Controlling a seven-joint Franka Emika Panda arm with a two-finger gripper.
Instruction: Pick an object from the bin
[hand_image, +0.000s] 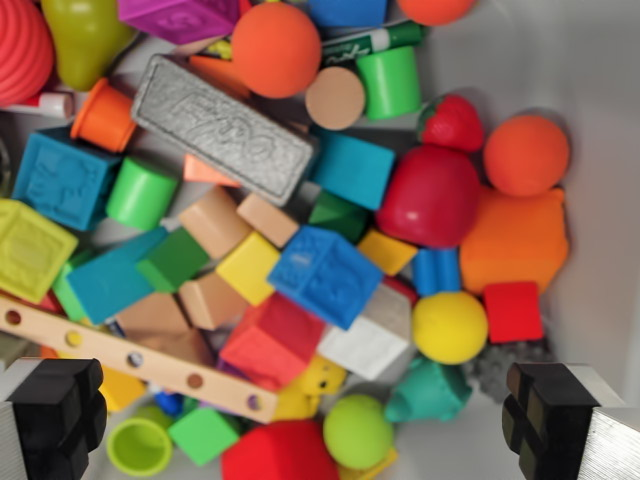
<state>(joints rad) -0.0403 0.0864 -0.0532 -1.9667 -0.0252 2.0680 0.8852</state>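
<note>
I look straight down into a white bin (590, 110) packed with toys. A grey eraser block (222, 128) lies at the upper middle, a blue cube (325, 275) at the centre, a red cube (272, 338) just below it. A dark red apple shape (432, 195), a yellow ball (450, 327) and an orange ball (275, 48) lie around them. My gripper (305, 420) hangs open above the pile, one black finger (55, 410) at the lower left and the other at the lower right. Nothing is between them.
A wooden strip with holes (140, 357) crosses the lower left. A green ball (357, 431), a teal cone shape (430, 392), an orange hexagon block (515, 240) and a small red cube (513, 311) sit near the right wall. Bare bin floor shows at the upper right.
</note>
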